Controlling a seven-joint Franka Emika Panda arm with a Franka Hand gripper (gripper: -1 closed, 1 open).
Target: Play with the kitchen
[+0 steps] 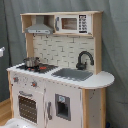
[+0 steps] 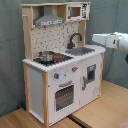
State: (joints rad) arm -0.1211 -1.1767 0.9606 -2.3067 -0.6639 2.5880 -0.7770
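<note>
My gripper point(image 2: 95, 38) pokes in from the right edge of the second exterior view, upper right of the frame, at about faucet height. Can't tell if my fingers are apart or together; the tip reads as one white blunt shape. Nothing visibly held. The tip sits near the right end of the counter, above it, not touching as far as I can see. The arm point(image 2: 117, 41) runs off the right edge behind it. In the first exterior view I can't place the gripper with any certainty; only a small pale bit shows at the far left edge, unclear.

The kitchen point(image 1: 65, 102) fills the centre of both exterior views, upright on a wood floor against a grey curtain. Black faucet point(image 2: 74, 39) stands behind the sink point(image 2: 80, 50), right half of the counter in the second exterior view. A small metal pot point(image 2: 46, 55) sits on the stovetop point(image 2: 56, 59), left half of the counter there. Knobs point(image 2: 57, 76) are below the counter edge, the oven door point(image 2: 64, 96) looks closed, and the little door point(image 2: 90, 73) under the sink is closed too. The hood point(image 1: 39, 29) and microwave point(image 1: 73, 23) sit up top, untouched.

Progress, my judgement: basically at the start. Approach only, no contact with any part. Everything left: reach in, pick a target (faucet or sink is nearest), actually move something.
</note>
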